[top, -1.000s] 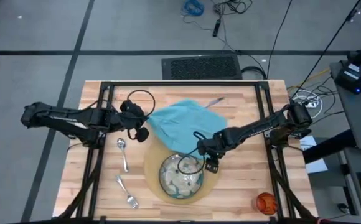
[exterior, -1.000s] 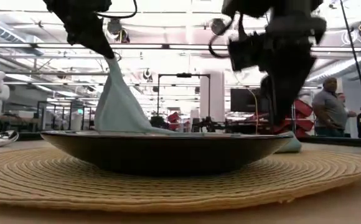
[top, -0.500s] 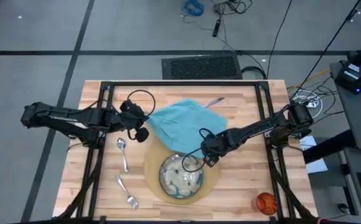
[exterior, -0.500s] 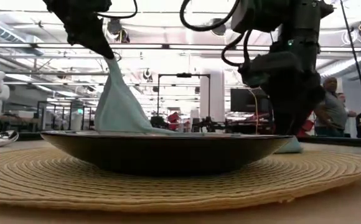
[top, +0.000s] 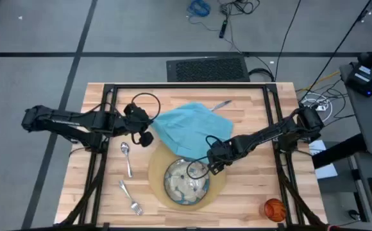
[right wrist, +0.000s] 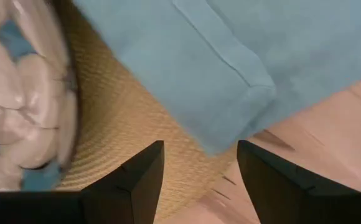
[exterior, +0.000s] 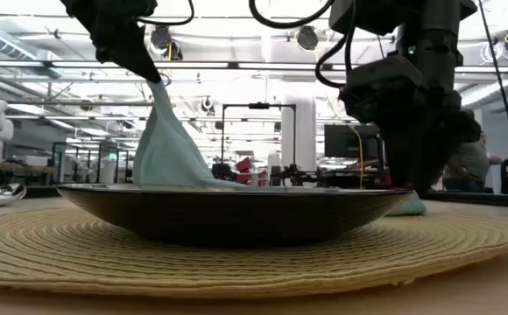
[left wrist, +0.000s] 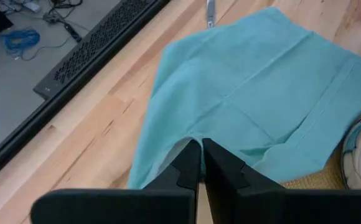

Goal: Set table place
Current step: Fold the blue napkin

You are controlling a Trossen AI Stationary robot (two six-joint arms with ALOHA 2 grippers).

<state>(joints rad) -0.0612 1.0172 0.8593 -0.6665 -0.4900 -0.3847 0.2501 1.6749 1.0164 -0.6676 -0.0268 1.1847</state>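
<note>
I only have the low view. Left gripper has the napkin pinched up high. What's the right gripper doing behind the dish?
Observer: The right gripper is open, poised over the napkin corner that lies on the placemat.
Operator: Is that corner touching the dish?
Observer: No. In the right wrist view a strip of placemat shows between the corner and the dish.
Operator: Where's the cutlery?
Observer: Spoon and fork lie left of the placemat; the knife pokes out beyond the napkin's far edge.
</note>
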